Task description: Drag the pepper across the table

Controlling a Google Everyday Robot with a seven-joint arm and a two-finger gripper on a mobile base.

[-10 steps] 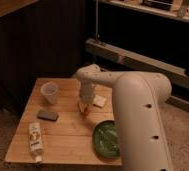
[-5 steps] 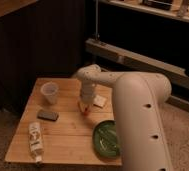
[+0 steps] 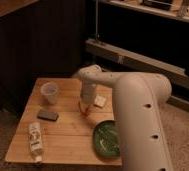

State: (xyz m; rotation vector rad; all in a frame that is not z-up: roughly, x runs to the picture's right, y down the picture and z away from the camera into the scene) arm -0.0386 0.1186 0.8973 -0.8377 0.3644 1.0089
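The small red-orange pepper [image 3: 86, 111] is held in my gripper over the light wooden table [image 3: 68, 131], near its middle. My gripper [image 3: 86, 105] hangs straight down from the white arm and is closed on the pepper, its tip at the pepper's upper end. The arm's bulk hides the gripper's far side. The pale rectangular block [image 3: 100, 101] lies just right of the gripper.
A clear plastic cup [image 3: 49, 93] stands at the table's back left. A dark flat object [image 3: 47, 115] lies left of centre. A white bottle [image 3: 35, 140] lies near the front left edge. A green bowl [image 3: 107, 139] sits front right, beside my arm [image 3: 138, 120].
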